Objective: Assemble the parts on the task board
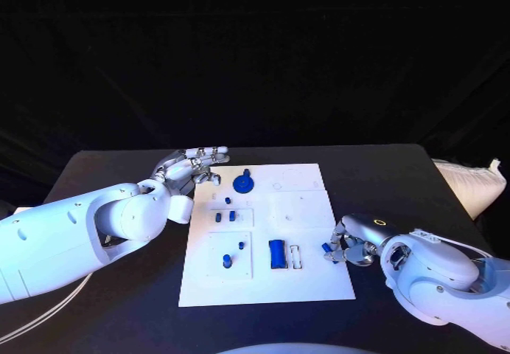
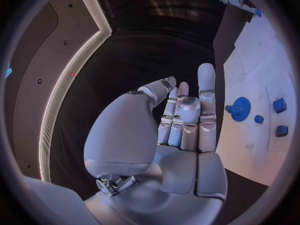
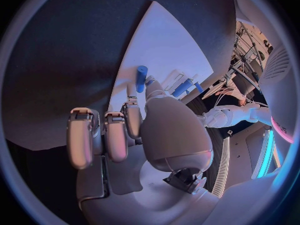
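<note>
The white task board [image 1: 308,284] lies in the middle of the table. On it are a blue gear [image 1: 245,183], three small blue pegs [image 1: 224,215] near the left side, two blue pieces [image 1: 228,259] lower down and a blue block [image 1: 277,254]. My left hand [image 1: 197,167] hovers at the board's far left corner, fingers stretched out to the right, holding nothing; the gear [image 2: 238,107] is beside it. My right hand [image 1: 343,248] is at the board's right edge, fingers curled, with thumb and a finger [image 3: 132,116] pinching a small blue peg [image 3: 142,78] over the board.
A thin pale frame piece [image 1: 298,256] lies right of the blue block. A white bag [image 1: 472,184] sits at the table's right edge. Bare black table [image 1: 117,173] surrounds the board.
</note>
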`<state>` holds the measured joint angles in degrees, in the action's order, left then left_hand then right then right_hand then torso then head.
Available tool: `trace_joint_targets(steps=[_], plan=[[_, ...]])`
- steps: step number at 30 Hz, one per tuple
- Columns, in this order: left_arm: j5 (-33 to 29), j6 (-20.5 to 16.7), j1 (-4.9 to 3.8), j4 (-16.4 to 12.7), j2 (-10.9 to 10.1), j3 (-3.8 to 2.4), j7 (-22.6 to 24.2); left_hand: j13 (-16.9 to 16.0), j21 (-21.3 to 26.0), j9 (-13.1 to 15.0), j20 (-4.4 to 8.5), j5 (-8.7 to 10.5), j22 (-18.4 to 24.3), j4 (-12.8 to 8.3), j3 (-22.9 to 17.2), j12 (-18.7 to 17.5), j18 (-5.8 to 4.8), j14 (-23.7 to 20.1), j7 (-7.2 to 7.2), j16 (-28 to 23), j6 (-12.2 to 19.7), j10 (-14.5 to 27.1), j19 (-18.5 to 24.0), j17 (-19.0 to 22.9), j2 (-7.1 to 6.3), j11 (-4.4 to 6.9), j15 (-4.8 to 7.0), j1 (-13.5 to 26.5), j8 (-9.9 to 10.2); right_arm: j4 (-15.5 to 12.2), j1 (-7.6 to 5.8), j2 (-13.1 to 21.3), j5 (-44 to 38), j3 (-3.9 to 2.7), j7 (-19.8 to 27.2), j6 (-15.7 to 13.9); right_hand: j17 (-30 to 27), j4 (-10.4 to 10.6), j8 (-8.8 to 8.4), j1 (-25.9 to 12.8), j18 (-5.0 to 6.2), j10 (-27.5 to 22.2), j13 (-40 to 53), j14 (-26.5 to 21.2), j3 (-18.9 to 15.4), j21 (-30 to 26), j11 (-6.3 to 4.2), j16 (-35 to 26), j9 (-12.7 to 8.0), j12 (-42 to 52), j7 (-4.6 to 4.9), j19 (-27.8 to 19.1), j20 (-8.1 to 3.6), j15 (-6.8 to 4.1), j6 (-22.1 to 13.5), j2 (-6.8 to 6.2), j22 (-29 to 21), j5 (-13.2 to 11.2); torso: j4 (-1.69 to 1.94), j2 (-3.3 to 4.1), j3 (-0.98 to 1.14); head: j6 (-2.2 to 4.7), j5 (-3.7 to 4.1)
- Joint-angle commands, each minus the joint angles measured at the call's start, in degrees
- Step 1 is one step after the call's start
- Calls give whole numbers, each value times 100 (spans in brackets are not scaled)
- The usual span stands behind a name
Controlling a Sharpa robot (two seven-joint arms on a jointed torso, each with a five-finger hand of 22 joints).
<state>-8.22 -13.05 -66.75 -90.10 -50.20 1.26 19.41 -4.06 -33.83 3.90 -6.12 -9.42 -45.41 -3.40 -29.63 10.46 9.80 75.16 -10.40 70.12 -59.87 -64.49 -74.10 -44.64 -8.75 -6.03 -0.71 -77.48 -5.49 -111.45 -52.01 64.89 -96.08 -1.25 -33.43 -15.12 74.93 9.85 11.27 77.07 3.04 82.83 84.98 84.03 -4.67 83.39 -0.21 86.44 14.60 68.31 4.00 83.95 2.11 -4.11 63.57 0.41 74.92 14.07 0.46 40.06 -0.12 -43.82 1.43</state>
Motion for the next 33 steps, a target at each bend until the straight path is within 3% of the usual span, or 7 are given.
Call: trace_joint_targets(steps=[1, 9, 15, 21, 24, 28, 33], plan=[[-18, 111, -2, -7, 10, -2, 18, 7, 35, -2, -8, 25, 9, 0, 34, 24, 60, -33, -3, -19, 17, 31, 40, 5, 67, -7, -14, 1, -15, 69, 65, -74, -591, 47, -60, 846, 825, -122, -64, 302, -72, 6, -845, 465, 147, -23, -50, -7, -6, -44, -11, 203, -60, -47, 53, 79, 574, -434, 1, -3, -3, -4, 1], [-18, 109, -2, -7, 11, -2, 18, 7, 35, -2, -8, 25, 9, 0, 34, 24, 60, -33, -3, -19, 17, 31, 40, 5, 67, -7, -14, 1, -15, 138, 132, -240, -1197, 57, -85, 1578, 879, -262, -87, 462, -82, 16, -835, 474, 340, 1, -63, 18, 23, -52, -26, 217, -67, -54, 122, 8, 613, -656, 4, -4, -7, -16, 6], [-18, 106, -2, -10, 9, -2, 13, 7, 35, -2, -8, 25, 9, 0, 34, 24, 60, -33, -3, -19, 17, 31, 40, 5, 67, -7, -14, 1, -15, 160, 150, -287, -1344, 59, -103, 1618, 886, -308, -114, 519, -84, 15, -836, 474, 469, 7, -71, 20, 34, -68, -33, 222, -71, -60, 139, 50, 624, -601, 0, -4, -6, -20, 4], [-18, 109, -2, -9, 10, -2, 13, 8, 37, -1, -8, 24, 11, -4, 40, 32, 60, -40, -2, -23, 13, 38, 42, 22, 71, -6, -14, 3, -19, 93, 154, -267, -1064, 57, -115, 867, 912, -370, -184, 629, -91, 31, -822, 479, 982, 26, -94, 31, 57, -69, -49, 237, -93, -80, 128, 316, 653, -533, 8, -5, 1, -18, -6], [-18, 108, -2, -6, 11, -2, 13, 8, 37, -1, -8, 24, 11, -4, 40, 32, 60, -40, -2, -23, 13, 38, 42, 22, 71, -6, -14, 3, -19, 24, 146, -222, -702, 49, -116, 411, 917, -382, -213, 598, -92, 29, -829, 480, 1263, 29, -86, 33, 76, -95, -36, 240, -93, -73, 118, 320, 658, -452, 8, -7, -1, -16, -9], [-18, 108, -2, -4, 15, -1, 16, 8, 37, -1, -8, 24, 11, -4, 40, 32, 60, -40, -2, -23, 13, 38, 42, 22, 71, -6, -14, 3, -19, -69, 95, -168, -99, 35, -112, -199, 933, -409, -245, 448, -94, 43, -819, 483, 1822, 34, -75, 38, 129, -107, -17, 245, -83, -58, 132, 173, 667, -303, 4, -7, -6, -7, -10], [-18, 104, -2, -4, 17, -1, 10, 8, 39, -1, -6, 19, 12, -31, 34, 47, 63, -49, 0, -23, 12, 47, 47, 35, 83, -3, -10, -27, -21, -186, 20, -137, 559, 25, -109, -759, 953, -476, -270, 2, -94, 79, -788, 488, 2836, 42, -72, 45, 264, -110, -2, 252, -76, -38, 176, -232, 684, -100, 2, 3, 0, 2, -38]])
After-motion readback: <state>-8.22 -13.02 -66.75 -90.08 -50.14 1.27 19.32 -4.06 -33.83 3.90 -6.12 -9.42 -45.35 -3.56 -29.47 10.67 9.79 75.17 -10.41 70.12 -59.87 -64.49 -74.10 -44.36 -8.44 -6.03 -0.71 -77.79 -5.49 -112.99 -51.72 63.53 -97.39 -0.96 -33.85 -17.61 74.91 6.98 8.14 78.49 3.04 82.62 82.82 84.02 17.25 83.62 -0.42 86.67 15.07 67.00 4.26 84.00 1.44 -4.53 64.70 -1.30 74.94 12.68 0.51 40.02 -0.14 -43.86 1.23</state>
